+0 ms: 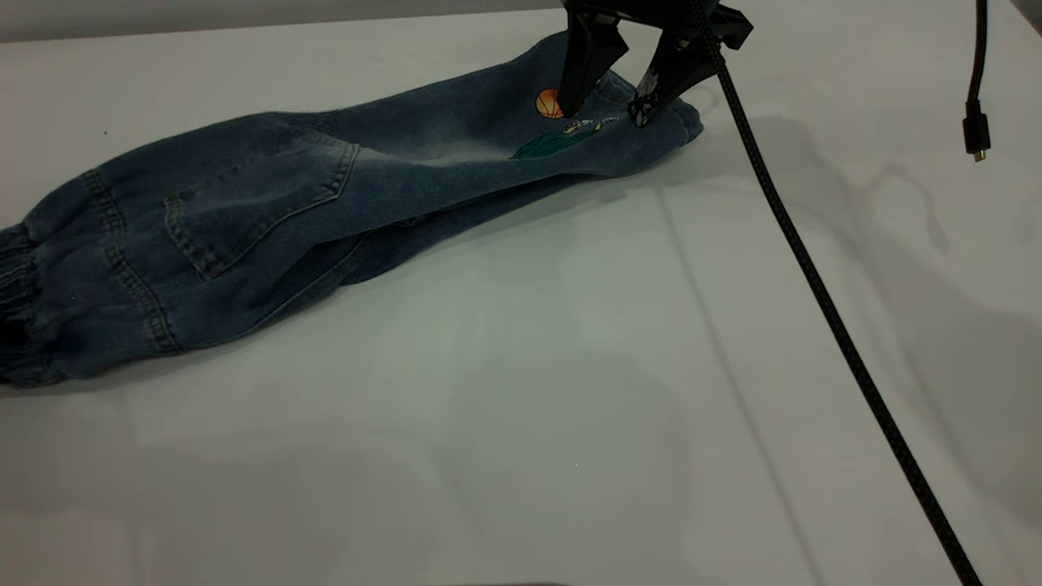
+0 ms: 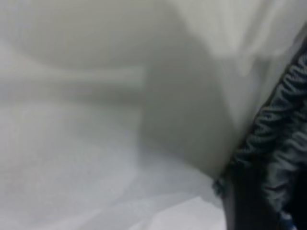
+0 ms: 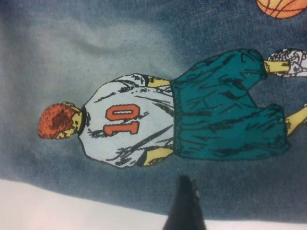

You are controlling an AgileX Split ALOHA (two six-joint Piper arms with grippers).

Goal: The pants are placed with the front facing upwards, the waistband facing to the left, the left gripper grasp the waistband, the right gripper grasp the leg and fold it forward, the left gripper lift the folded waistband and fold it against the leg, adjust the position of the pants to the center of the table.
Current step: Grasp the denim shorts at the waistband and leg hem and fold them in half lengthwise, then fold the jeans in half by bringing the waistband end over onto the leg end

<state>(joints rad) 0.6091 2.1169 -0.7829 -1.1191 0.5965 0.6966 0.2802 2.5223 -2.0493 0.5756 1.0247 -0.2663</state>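
White table (image 1: 570, 391), folded pants (image 1: 326, 203) at left, right gripper (image 1: 604, 112) spread wide over leg (image 1: 586, 134), left gripper unseen

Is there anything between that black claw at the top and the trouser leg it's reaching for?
Nothing visible. The right gripper hangs open directly over the leg of the pants, its fingertips a little above the cloth beside the basketball print. A black cable hangs beside it.
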